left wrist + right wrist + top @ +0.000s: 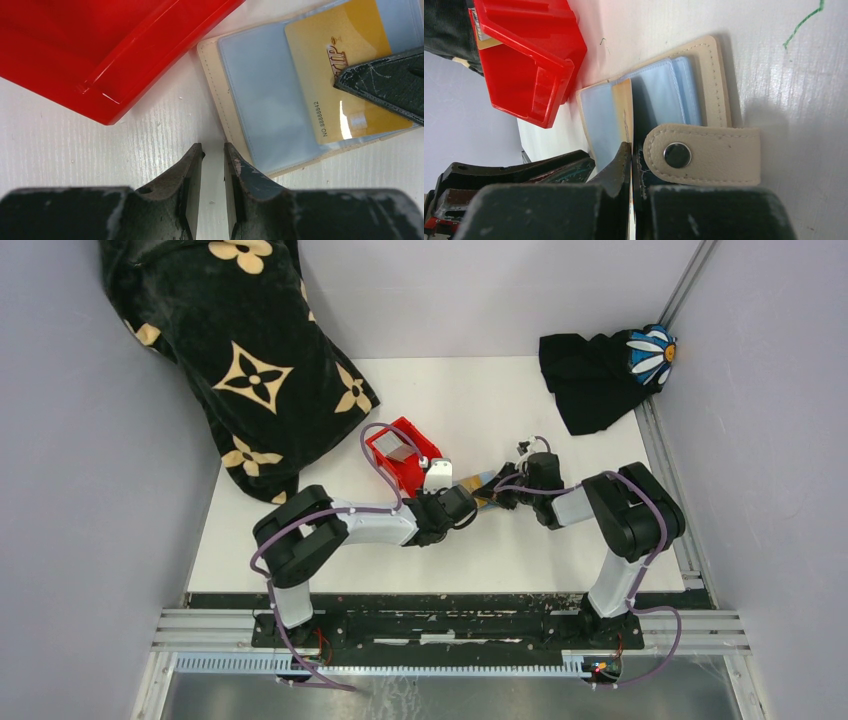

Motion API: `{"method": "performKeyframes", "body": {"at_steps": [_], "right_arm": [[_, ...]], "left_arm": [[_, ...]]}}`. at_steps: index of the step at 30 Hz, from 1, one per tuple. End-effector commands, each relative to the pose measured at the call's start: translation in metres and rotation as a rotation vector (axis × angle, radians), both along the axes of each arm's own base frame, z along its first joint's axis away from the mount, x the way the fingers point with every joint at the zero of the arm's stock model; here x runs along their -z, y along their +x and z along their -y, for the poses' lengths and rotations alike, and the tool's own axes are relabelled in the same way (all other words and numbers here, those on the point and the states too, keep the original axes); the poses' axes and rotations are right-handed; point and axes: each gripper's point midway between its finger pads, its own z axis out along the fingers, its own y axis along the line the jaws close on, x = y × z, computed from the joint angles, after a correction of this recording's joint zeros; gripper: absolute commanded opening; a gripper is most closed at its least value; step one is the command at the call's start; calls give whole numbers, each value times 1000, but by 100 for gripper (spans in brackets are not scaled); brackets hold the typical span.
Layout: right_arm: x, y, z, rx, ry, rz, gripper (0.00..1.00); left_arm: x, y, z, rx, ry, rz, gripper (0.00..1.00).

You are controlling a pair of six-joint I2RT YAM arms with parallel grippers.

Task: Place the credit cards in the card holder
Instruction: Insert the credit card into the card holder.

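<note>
Right tool (pixel 631 146) pressed together, hiding part of gold card (pixel 340 65); left tool (pixel 214 150) narrowly spread, empty; card holder (pixel 260 100) cropped.

Gold card (pixel 325 95), lying in the card holder (pixel 260 100): "VIP" in slanted letters on its face; "NO 88888842" printed in small dark type nearby.

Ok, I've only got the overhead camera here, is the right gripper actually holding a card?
Observer: Looks so. On its wrist camera the right gripper is shut, with the edge of a gold card running in between its fingertips.
Operator: Is the holder open?
Observer: Yes, the card holder lies open, snap tab flipped out, clear sleeves showing.
Operator: And the left one?
Observer: The left gripper has its jaws slightly apart, nothing between them, over bare table beside the holder.
</note>
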Motion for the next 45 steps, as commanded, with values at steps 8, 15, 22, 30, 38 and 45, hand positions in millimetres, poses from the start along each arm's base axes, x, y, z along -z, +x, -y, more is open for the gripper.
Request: {"method": "performKeyframes", "body": {"at_steps": [8,15,22,30,38,45], "right_arm": [[72,-66,17,-42,-185,-249,1],[81,-72,19,-69,-273,-265,1],[86,-76,26,-98,-422,-265,11],[82,-78,33,-102,-520,-246,37],[67,-70,47,-92,-631,-196,42],[66,-68,54,-85,-673,-187,44]], "left_arm": [[55,-30,-27,49,141,-182,30],[56,-29,-23,57,136,-180,30],[58,-29,-23,63,135,-182,30],[59,-29,-27,60,143,-178,30],[54,-27,-27,56,142,-164,30],[58,-29,-30,54,144,-172,30]]}}
